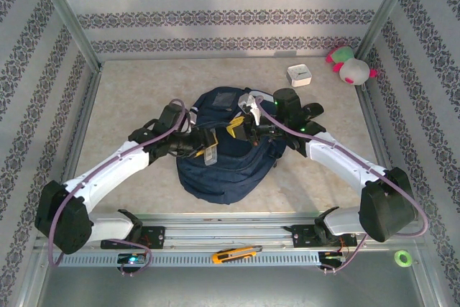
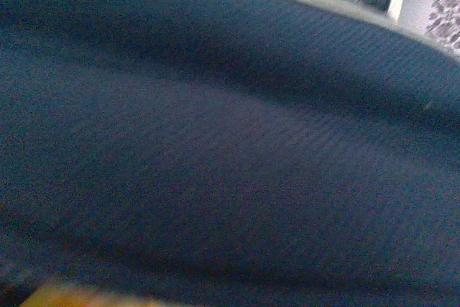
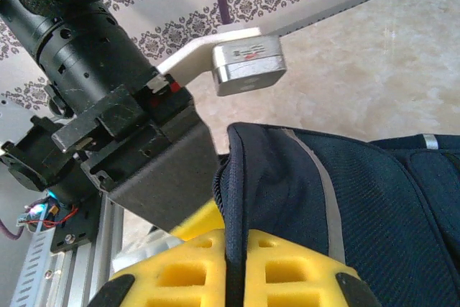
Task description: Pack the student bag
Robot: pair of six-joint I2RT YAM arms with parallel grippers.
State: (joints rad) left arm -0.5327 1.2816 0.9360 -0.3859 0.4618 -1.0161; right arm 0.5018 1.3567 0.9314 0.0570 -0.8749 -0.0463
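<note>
Find student bag (image 1: 223, 170) slumped at centre of table (image 1: 144, 91), between the two arms, with white box (image 1: 299, 75) and pink-green plush toy (image 1: 350, 66) well apart at the far right corner and an orange utility knife (image 1: 235, 254) on the near rail. Note right claw (image 3: 233, 264) pressed together on a fold of the bag's navy rim, fabric pinched between yellow pads (image 3: 187, 271). Note left claw (image 1: 207, 147) partly open, resting on the bag's upper left side, wrist view there blurred and close against navy weave.
</note>
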